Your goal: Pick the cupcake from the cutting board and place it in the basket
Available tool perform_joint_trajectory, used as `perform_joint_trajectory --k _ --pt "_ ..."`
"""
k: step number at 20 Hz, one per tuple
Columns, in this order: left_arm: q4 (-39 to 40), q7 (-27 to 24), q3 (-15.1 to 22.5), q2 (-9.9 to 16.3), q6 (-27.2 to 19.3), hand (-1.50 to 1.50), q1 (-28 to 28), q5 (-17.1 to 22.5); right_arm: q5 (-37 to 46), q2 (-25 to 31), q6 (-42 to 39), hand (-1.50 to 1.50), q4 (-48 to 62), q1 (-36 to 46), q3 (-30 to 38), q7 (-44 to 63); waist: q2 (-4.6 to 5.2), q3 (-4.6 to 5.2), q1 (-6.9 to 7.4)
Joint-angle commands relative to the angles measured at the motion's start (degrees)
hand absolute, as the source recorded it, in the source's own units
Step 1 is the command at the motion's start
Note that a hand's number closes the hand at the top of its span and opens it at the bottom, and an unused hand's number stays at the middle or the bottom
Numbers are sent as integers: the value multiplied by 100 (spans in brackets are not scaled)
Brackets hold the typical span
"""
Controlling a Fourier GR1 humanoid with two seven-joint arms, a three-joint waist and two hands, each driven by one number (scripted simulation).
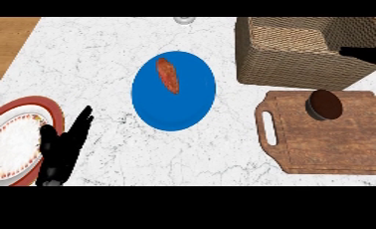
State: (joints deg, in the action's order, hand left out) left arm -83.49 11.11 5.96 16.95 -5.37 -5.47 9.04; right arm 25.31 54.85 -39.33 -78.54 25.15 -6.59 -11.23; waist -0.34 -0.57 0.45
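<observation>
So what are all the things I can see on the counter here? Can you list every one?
cupcake: one, dark brown, on the cutting board's far end
cutting board: one, brown wood with a handle slot, right side of the counter
basket: one, tan woven, right, behind the cutting board
blue plate: one, blue, middle of the counter
sweet potato: one, reddish brown, lying on the blue plate
red-rimmed plate: one, white with a red rim, left edge
small grey thing: one, at the far edge, too cut off to name
counter: one, white marble
left robot hand: one, black, open, resting lower left
right robot hand: one, black, right edge by the basket
</observation>
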Motion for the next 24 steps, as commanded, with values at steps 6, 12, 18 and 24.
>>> perform_joint_trajectory --k 6,12,18,24 --pt "456 264 21 -132 67 0 -183 -37 585 -501 598 -150 552 -225 -140 -448 59 53 18" --pt "84 457 83 -176 31 0 -355 -107 999 -732 1058 -150 860 -319 -144 -650 48 52 39" --pt "462 237 -72 -220 126 0 -152 -138 1223 -882 1195 -150 1194 -206 -109 -965 55 56 5" --pt "454 471 -289 -39 385 0 58 40 1545 -1272 1174 -150 1450 116 -285 -726 57 58 26"
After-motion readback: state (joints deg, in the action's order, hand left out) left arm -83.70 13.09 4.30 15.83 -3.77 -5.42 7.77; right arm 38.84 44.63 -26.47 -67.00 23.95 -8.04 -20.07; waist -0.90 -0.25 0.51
